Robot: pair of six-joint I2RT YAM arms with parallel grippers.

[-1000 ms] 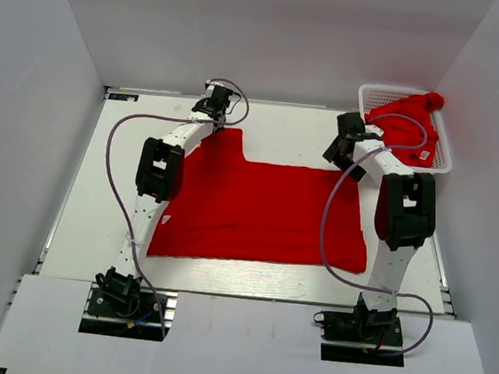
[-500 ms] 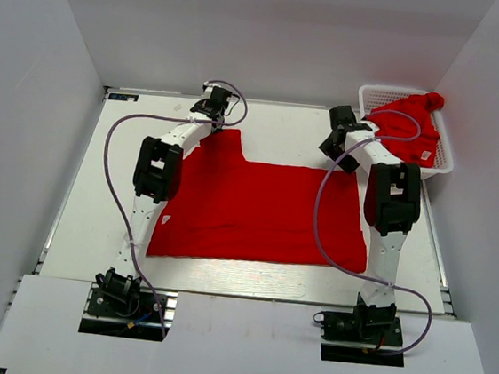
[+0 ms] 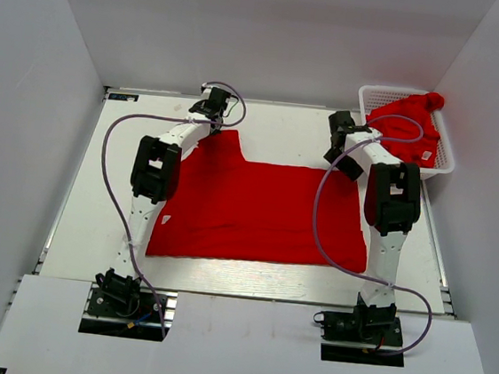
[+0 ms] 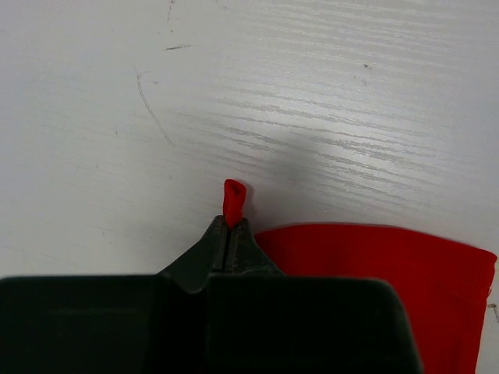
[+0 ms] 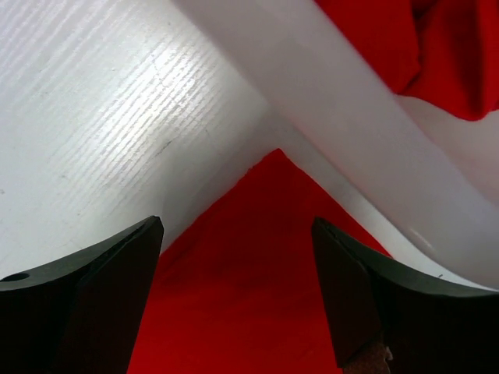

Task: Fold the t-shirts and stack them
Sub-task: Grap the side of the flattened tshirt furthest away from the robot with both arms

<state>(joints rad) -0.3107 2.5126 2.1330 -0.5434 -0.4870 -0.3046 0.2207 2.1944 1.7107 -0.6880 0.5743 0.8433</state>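
T-shirt (image 3: pixel 256 210) spread flat on tabletop (image 3: pixel 106 190), no fold yet. Left hand (image 4: pixel 231 227) pinched shut on its 11 o'clock corner; right hand (image 5: pixel 235 234) gapes empty over 1 o'clock corner. Second t-shirt (image 3: pixel 410 123) heaped in basket (image 3: pixel 375 95), 2 o'clock.

One t-shirt (image 3: pixel 256 210) lies spread on the table (image 3: pixel 97 189), a second t-shirt (image 3: pixel 418 111) heaped in the basket (image 3: pixel 377 96) at its far right.

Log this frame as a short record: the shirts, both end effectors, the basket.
spread t-shirt: flat on the table
left end effector: shut on the spread t-shirt's far-left corner
right end effector: open, over its far-right corner
basket: far-right table corner, holding a bunched t-shirt
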